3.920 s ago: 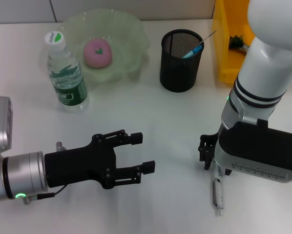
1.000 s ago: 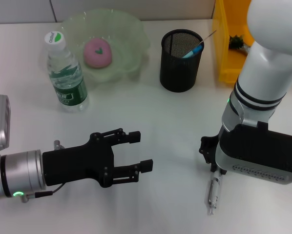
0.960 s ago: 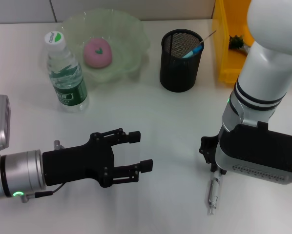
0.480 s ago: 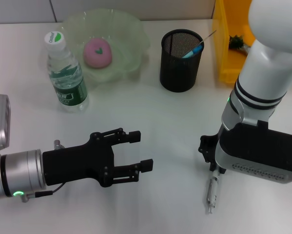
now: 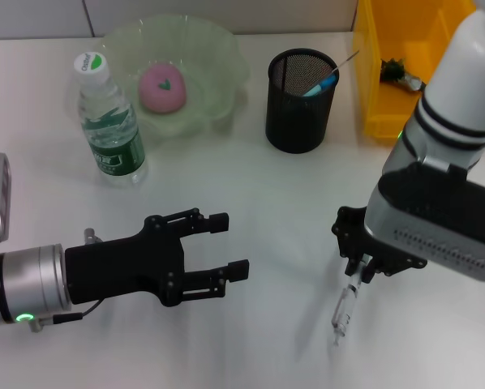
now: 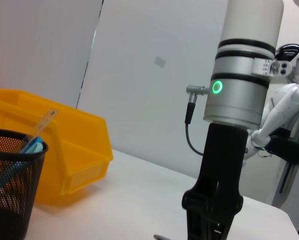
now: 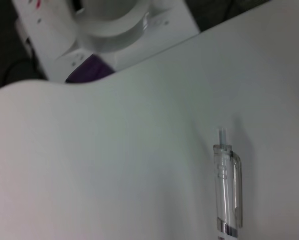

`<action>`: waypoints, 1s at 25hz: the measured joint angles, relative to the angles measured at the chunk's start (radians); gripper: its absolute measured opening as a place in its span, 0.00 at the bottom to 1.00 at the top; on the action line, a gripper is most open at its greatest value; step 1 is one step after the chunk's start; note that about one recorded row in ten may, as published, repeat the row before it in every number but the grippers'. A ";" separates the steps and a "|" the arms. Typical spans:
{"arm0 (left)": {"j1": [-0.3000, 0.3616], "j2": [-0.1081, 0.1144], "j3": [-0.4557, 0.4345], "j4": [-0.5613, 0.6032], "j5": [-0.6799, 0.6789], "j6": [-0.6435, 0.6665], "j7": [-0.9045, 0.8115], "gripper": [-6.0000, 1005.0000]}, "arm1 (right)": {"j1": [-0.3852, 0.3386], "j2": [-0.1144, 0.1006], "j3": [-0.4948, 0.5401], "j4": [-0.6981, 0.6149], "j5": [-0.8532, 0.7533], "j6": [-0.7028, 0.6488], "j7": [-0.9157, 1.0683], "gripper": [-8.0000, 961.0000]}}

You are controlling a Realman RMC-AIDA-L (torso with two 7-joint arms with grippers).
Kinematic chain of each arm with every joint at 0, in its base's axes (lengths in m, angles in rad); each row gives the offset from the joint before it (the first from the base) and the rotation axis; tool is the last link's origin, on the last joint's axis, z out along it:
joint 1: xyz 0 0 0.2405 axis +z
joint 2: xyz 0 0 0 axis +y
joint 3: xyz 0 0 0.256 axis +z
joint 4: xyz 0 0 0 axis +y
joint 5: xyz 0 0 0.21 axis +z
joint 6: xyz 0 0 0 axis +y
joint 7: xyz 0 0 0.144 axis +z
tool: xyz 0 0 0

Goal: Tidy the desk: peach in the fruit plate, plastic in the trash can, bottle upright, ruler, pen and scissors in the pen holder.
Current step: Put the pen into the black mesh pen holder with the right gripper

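Observation:
My right gripper (image 5: pixel 358 271) is shut on a clear pen (image 5: pixel 342 309), which hangs tilted just above the table; the pen (image 7: pixel 228 199) also shows in the right wrist view. Low at the front left, my left gripper (image 5: pixel 224 245) is open and holds nothing. The pink peach (image 5: pixel 161 87) lies in the green fruit plate (image 5: pixel 218 49). A water bottle (image 5: pixel 109 121) stands upright beside the plate. The black mesh pen holder (image 5: pixel 301 99) contains a ruler (image 5: pixel 345 60) and a blue-handled item. The yellow trash can (image 5: pixel 371 73) has a dark item (image 5: pixel 400 73) inside.
The pen holder (image 6: pixel 9 190) and the yellow trash can (image 6: pixel 74 150) stand at the back, with my right arm (image 6: pixel 237 120) to the right of them in the left wrist view. The table edge and the robot's base (image 7: pixel 109 35) show in the right wrist view.
My right arm has risen a little, lifting the pen off the table so that it hangs tilted. The left gripper has shifted slightly and stays open.

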 joint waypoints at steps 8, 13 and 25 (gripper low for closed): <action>0.016 0.005 -0.007 0.030 -0.002 0.021 -0.021 0.78 | -0.021 -0.003 0.168 -0.004 0.065 -0.089 0.013 0.14; 0.021 0.009 -0.013 0.035 -0.002 0.034 -0.024 0.78 | -0.043 -0.005 0.254 -0.003 0.089 -0.112 0.024 0.14; 0.020 0.000 -0.027 0.037 0.005 0.058 0.000 0.78 | -0.091 -0.011 0.571 0.094 0.182 -0.218 0.050 0.14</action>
